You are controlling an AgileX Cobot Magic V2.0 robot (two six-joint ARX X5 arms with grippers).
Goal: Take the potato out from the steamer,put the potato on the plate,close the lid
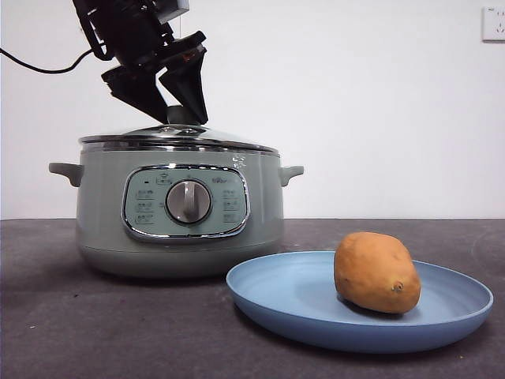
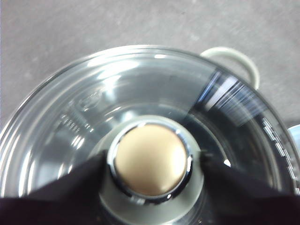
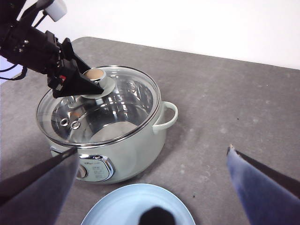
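Potato on plate; lid on steamer.

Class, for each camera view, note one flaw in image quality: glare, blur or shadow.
Front view: the potato throws a soft shadow on the plate. Left wrist view: white glare streaks across the lid; the left gripper is blurred. Right wrist view: the right gripper is blurred.

— What's the bench like?
— Dark grey and matte, faintly mottled, running back to a white wall.
— What sits directly on it?
— Two things. The steamer stands at the left, farther back, its dial panel facing forward. The light-blue plate lies nearer, to the right, its rim just in front of the steamer's base.
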